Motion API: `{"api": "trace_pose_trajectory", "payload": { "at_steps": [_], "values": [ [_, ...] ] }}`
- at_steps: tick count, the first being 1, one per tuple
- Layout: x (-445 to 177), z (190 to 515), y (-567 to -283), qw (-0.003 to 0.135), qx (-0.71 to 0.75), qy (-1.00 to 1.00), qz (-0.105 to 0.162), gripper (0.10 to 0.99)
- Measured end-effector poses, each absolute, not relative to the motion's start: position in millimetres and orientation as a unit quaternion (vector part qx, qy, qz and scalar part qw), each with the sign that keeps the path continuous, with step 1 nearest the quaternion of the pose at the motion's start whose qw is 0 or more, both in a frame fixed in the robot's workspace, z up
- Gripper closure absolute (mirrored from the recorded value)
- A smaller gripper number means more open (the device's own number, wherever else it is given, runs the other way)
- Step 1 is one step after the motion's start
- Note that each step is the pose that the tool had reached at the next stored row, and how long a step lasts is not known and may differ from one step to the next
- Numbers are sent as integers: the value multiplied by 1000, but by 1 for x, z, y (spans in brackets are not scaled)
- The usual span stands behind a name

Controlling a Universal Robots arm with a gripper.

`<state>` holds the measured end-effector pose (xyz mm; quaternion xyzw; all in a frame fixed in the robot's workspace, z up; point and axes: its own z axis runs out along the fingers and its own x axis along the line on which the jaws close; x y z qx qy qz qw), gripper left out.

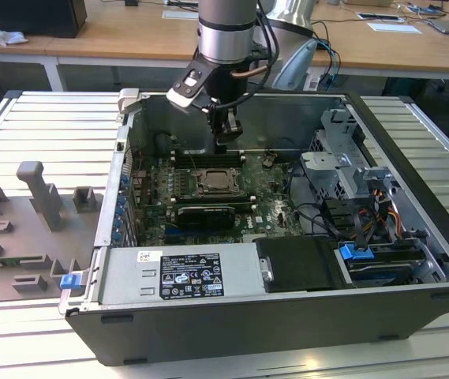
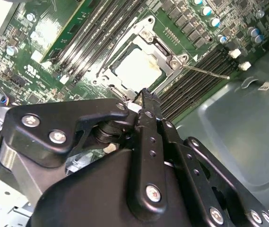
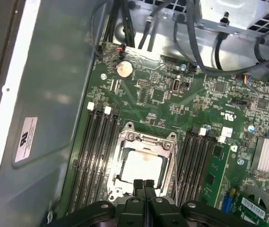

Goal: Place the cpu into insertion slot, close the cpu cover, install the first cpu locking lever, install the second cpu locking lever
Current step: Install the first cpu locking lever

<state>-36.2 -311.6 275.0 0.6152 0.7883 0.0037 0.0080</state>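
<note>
The cpu lies in the insertion slot on the green board, its silvery face up. The cpu cover lies flat over it as a metal frame around that face. In the second wrist view the cpu shows inside the cover, and a thin locking lever sticks out sideways over the memory slots. My gripper hangs well above the socket, fingers shut with nothing between them. Its tips are in the air above the cover, and the second wrist view also shows the gripper there.
Long black memory slots flank the socket on both sides. A black expansion card lies in front of it. The power supply, drive cage and loose cables fill the case. Grey fixtures stand on the table at the exterior view's left.
</note>
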Motion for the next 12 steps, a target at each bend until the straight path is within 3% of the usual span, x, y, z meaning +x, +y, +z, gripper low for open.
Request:
{"api": "trace_pose_trajectory", "payload": {
  "at_steps": [12],
  "values": [
    [-36, 275, -312, 7, 476, 880, 5, 980]
  ]
}}
